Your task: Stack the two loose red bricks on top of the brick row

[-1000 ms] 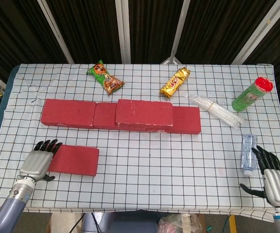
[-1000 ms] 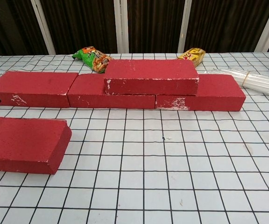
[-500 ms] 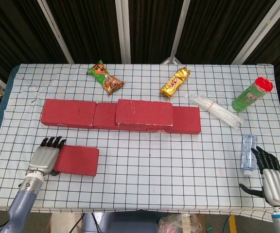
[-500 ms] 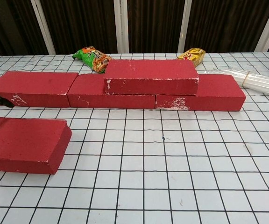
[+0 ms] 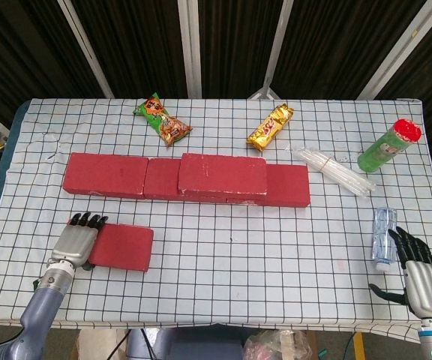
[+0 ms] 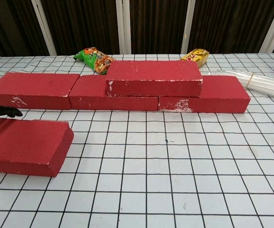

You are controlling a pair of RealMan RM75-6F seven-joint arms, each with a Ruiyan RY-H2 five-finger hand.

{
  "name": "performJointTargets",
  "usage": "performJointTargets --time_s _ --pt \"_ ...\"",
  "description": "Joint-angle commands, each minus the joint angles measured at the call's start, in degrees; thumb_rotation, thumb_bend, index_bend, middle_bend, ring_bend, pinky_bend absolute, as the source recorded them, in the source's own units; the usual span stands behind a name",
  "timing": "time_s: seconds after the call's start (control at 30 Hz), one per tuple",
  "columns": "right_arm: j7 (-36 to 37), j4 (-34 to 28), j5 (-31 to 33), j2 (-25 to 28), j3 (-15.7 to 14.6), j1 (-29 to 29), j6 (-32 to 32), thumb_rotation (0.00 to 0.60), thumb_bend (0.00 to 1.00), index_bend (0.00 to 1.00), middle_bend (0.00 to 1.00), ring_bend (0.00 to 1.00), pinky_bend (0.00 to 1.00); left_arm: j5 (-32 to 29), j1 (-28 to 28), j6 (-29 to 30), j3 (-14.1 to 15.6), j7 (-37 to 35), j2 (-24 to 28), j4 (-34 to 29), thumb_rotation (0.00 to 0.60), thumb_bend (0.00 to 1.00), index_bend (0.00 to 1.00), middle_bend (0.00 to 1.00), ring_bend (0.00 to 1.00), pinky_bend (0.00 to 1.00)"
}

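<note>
- We find the brick row (image 5: 126, 178) laid lengthwise across the middle of the tabletop (image 5: 276, 247), its bricks butted end to end, which gives a flat bed for an upper course.
- One stacked brick (image 5: 222, 176) already rests on the row, straddling a joint between two lower bricks, as an overlapping bond would require; we judge the task half done.
- The loose brick (image 5: 123, 247) lies flat on the tabletop in front of the row's left end, well apart from it and not yet lifted.
- The left hand (image 5: 76, 241) lies over that brick's left end, fingers (image 5: 87, 220) extended along the top near its far edge. We judge this a grasp being set up; whether the thumb bears underneath we cannot tell, so a firm hold is not confirmed.
- The chest view shows only dark fingertips and part of the silver hand at the brick's far left edge.
- The right hand (image 5: 418, 277) hovers near the front right corner of the tabletop, fingers apart and holding nothing, just beside a clear bottle (image 5: 383, 236). It appears parked clear of the work.
- The snack packets sit behind the row, the straw bundle and the green bottle (image 5: 387, 147) to its right, out of the lifting path.
</note>
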Motion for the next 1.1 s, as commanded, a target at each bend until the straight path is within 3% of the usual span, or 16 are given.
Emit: performJointTargets --time_s 0.03,0.4,0.6,0.8,0.87,0.97,1.1 --pt "0.0 0.1 0.1 -0.1 0.0 0.1 -0.2 0.600 0.13 0.00 0.00 0.00 0.00 0.8 -0.3 0.1 0.3 -0.6 -0.3 0.6 0.600 0.00 0.07 0.13 0.00 0.00" --pt "0.0 0.0 0.4 -0.1 0.0 0.2 -0.9 0.600 0.13 0.00 0.00 0.00 0.00 1.2 -1.3 -0.2 -0.4 -3.7 0.5 1.2 0.600 0.00 0.27 0.23 0.00 0.00" --pt "-0.1 0.2 1.3 -0.3 0.4 0.3 -1.3 0.600 0.13 0.00 0.00 0.00 0.00 -1.4 -3.6 -3.7 -3.6 -7.1 6.4 -2.2 0.600 0.00 0.29 0.24 0.00 0.00" --pt "-1.5 0.6 3.6 -0.9 1.0 0.9 -2.7 0.600 0.13 0.00 0.00 0.00 0.00 -9.7 -9.1 -11.5 -7.6 -8.3 16.7 -5.6 0.600 0.00 0.29 0.24 0.00 0.00" --pt "-2.7 0.8 5.5 -1.3 1.3 1.4 -4.0 0.600 0.13 0.00 0.00 0.00 0.00 -16.1 -13.7 -15.4 -8.2 -5.7 21.7 -3.6 0.600 0.00 0.28 0.23 0.00 0.00" --pt "-4.1 0.8 6.8 -1.7 1.6 1.8 -4.6 0.600 0.13 0.00 0.00 0.00 0.00 -21.5 -18.2 -18.1 -7.5 -2.8 23.5 -1.0 0.600 0.00 0.28 0.23 0.00 0.00" --pt "-6.0 0.9 8.9 -2.5 2.2 2.2 -5.0 0.600 0.13 0.00 0.00 0.00 0.00 -23.9 -21.9 -21.4 -7.6 -3.3 22.7 4.9 0.600 0.00 0.30 0.23 0.00 0.00"
